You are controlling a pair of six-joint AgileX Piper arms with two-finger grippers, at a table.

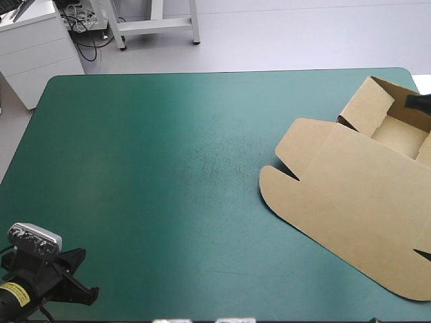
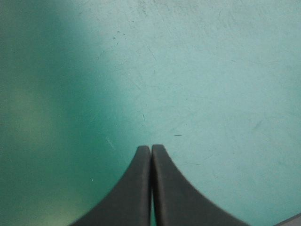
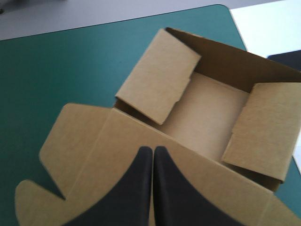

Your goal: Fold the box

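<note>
While the left gripper [image 2: 151, 148] hangs over the bare teal-green table [image 2: 211, 70], its two broad black fingers [image 2: 136, 188] are pressed together into one pointed arch and hold nothing. Only the scuffed cover lies ahead of and beside them.

The right gripper [image 3: 153, 149] is likewise closed tip to tip and empty. It is over the box [image 3: 108, 136], a cut sheet of brown board partly raised into an open tray. The box sits at the table's right side, well apart from the left fingers.

The flat lid panel [image 3: 84, 155] lies under and beside the right fingers. They do not touch it. Just ahead of the fingertips is the tray floor [image 3: 207, 113], which faces up. One side flap [image 3: 157, 87] leans inward on one side of the tray and a second flap [image 3: 263, 132] on the other. The standing back wall [image 3: 225, 54] is farthest ahead.

The box's line from lid to tray runs roughly the way the right fingers point, skewed to the table's edges. The tray end points at the far right corner, and the lid's free edge, with its rounded ear [image 3: 33, 202], points back toward the near left.
</note>
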